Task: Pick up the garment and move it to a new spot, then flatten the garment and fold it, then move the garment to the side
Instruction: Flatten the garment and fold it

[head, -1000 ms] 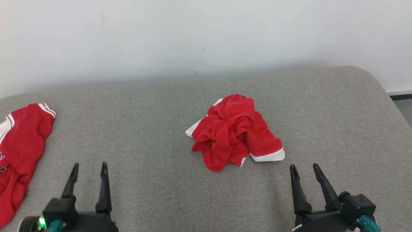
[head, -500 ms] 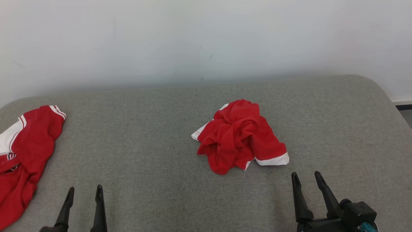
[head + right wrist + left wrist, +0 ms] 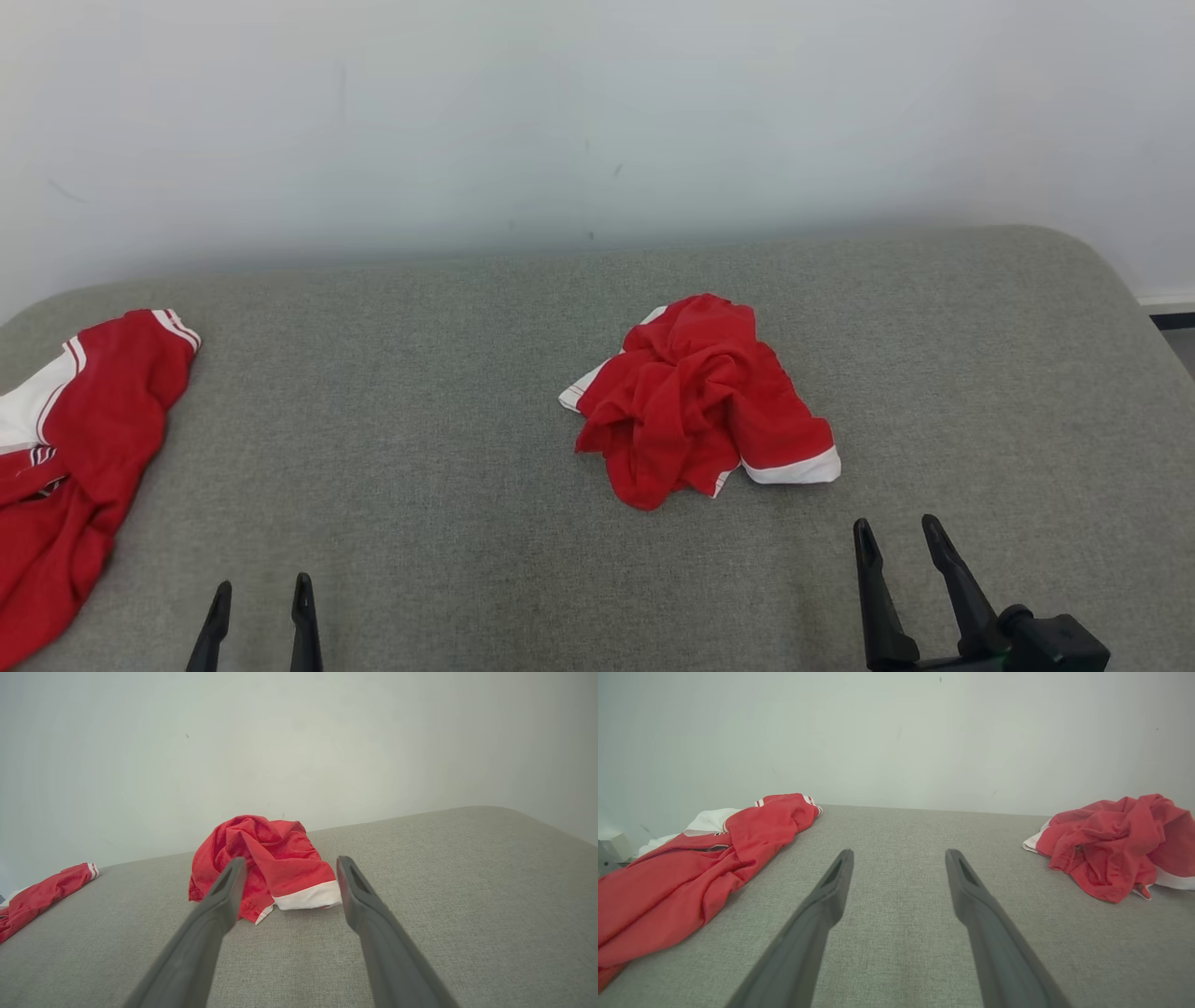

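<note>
The crumpled red garment [image 3: 695,401] lies on the grey upholstered surface [image 3: 420,448]; our left gripper [image 3: 261,585] and right gripper [image 3: 896,523] stand wide, empty.

On my head camera the left jaws are two slim, matte black fingers [image 3: 303,625], each narrowing to a rounded tip. The right jaws are the same build: long dark fingers growing out of a blocky black housing [image 3: 1055,644] with a rounded knuckle on top. Through the wrist cameras I see those fingers as charcoal grey with a dull plastic finish, broad at the base and tapering upward, each with an elongated recess moulded into its inner face just below the tip.
</note>
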